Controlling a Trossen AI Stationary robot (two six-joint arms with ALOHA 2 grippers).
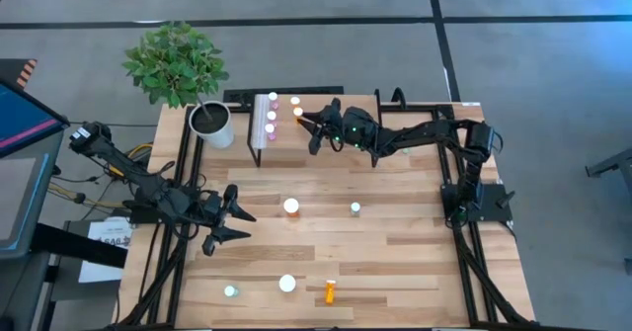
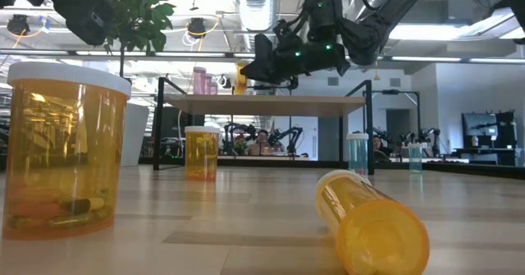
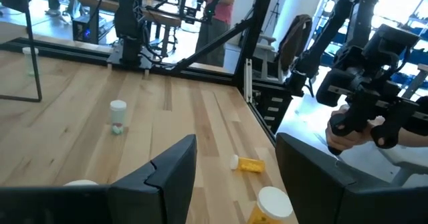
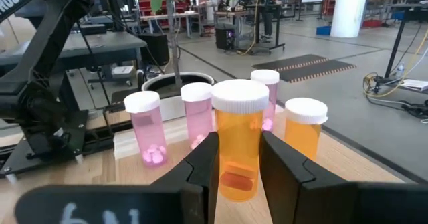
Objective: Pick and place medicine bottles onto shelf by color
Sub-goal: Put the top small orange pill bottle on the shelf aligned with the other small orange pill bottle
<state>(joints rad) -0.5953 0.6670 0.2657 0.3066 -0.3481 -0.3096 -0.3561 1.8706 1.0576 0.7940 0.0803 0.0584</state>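
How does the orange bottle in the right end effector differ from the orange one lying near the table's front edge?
The held orange bottle stands upright over the shelf, gripped by the right end effector; the lying orange bottle rests on its side on the table, untouched. Both are translucent orange.

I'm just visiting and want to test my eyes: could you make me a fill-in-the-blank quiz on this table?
1. The right gripper holds an ____ bottle with a white cap.
2. The small wooden shelf already carries three ____ bottles beside the plain orange bottle.
3. The open left gripper holds ____.
4. The orange bottle near the table's front edge lies on its ____.

Answers: orange; pink; nothing; side
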